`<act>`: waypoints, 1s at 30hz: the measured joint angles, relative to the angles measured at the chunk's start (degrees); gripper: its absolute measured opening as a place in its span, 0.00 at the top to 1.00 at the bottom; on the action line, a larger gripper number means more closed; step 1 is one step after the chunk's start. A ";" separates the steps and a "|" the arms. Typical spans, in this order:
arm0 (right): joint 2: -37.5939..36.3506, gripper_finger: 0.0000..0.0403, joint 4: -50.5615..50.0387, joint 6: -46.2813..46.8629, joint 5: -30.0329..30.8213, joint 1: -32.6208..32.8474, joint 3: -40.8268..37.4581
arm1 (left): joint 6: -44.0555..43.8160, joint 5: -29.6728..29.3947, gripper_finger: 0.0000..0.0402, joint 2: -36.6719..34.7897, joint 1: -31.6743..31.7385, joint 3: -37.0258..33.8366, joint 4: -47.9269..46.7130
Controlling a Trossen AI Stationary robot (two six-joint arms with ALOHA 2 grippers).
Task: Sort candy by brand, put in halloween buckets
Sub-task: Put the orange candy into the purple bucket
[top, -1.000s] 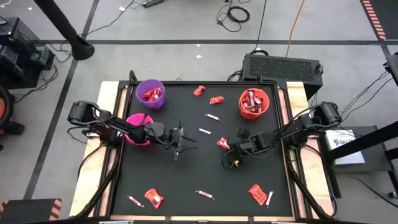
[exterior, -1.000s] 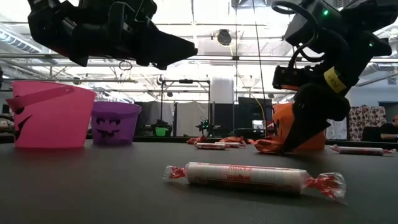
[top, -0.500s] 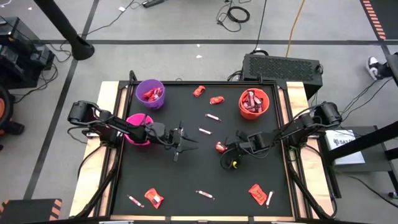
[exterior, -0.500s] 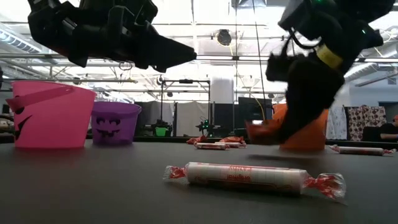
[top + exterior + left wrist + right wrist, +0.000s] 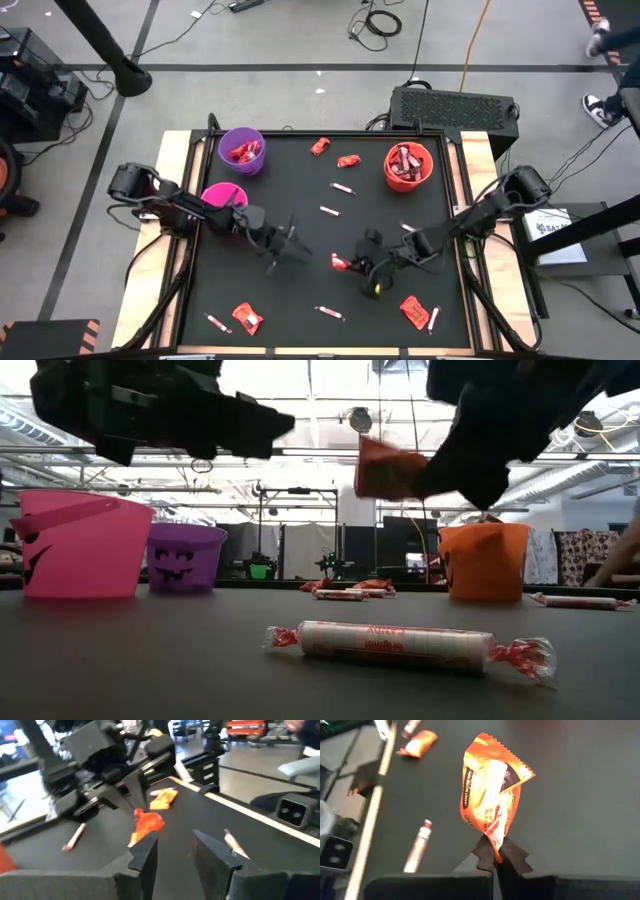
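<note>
The right tool (image 5: 347,266) is clenched on one corner of a shiny orange-red packet (image 5: 490,800), which hangs clear above the black tabletop (image 5: 300,290) near its middle; pinched by the edge, it can likely drop cleanly into a bucket. The left tool (image 5: 175,850) hovers just beside it, fingers released and holding nothing, probably ready for a handover. The packet is crinkled foil with a zigzag seal. The purple bucket (image 5: 242,150) holds similar red packets, the orange bucket (image 5: 408,166) darker bars
</note>
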 joint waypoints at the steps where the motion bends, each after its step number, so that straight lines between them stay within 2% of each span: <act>1: 0.00 1.00 0.79 0.16 1.13 0.91 0.00 | 0.85 -0.71 0.68 0.00 -0.80 0.01 0.18; 7: 0.53 1.00 2.09 1.36 8.28 5.57 0.00 | 5.58 -1.87 0.68 0.00 -4.39 0.38 0.38; 15: 7.67 1.00 10.79 -1.43 9.39 7.18 0.00 | 8.73 -2.18 0.68 0.69 -6.43 0.40 1.37; 18: 11.14 1.00 15.03 -2.87 8.67 6.48 0.00 | 10.60 -2.09 0.68 3.60 -7.41 0.42 5.05; 23: 12.59 1.00 16.49 -0.70 2.29 4.06 0.00 | 15.03 -2.18 0.68 8.71 -8.04 1.98 6.52; 30: 12.63 1.00 17.52 -1.04 1.56 3.26 0.00 | 15.03 -2.87 0.68 15.75 -8.04 7.83 6.79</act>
